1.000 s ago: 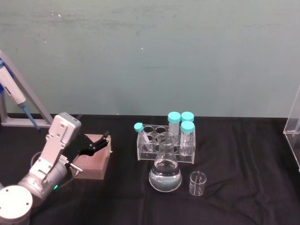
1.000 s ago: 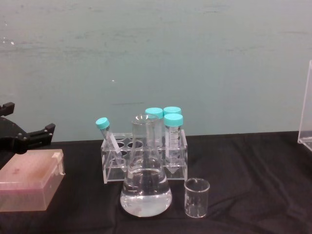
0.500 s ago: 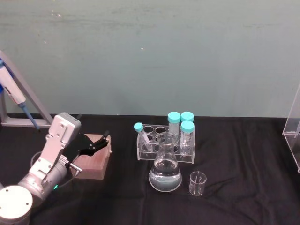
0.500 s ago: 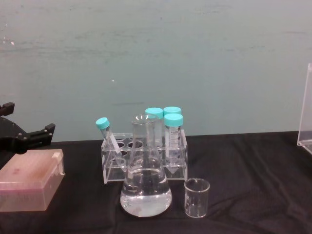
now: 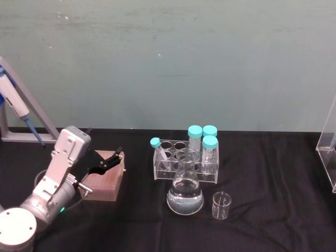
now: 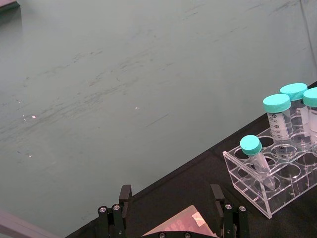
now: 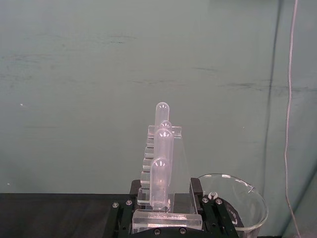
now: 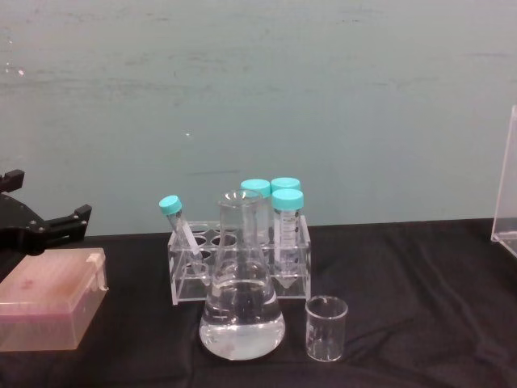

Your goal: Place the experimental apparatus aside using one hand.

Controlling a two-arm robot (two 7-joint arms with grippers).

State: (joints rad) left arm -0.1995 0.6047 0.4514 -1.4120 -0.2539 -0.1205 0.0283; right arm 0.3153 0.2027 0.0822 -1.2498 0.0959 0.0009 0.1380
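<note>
A clear conical flask (image 5: 185, 194) (image 8: 241, 311) holding clear liquid stands on the black cloth. A small glass beaker (image 5: 221, 205) (image 8: 326, 327) sits just to its right. The tall acrylic stand (image 7: 166, 173) with its long clear tubes sits between the fingers of my right gripper (image 7: 166, 213), which is shut on its base. One edge of this stand (image 5: 326, 152) (image 8: 506, 194) shows at the far right. My left gripper (image 5: 105, 146) (image 8: 47, 198) (image 6: 171, 198) hovers open over a pink box (image 5: 104, 176) (image 8: 48, 295) at the left.
A clear tube rack (image 5: 185, 163) (image 8: 238, 255) (image 6: 270, 173) with several teal-capped tubes stands right behind the flask. A blue-and-white pipette (image 5: 16, 107) leans on a metal frame at the far left. A wide glass vessel (image 7: 237, 201) sits beside the right gripper.
The acrylic stand's edge at the far right has shifted slightly. The left arm, flask, beaker and rack have not moved.
</note>
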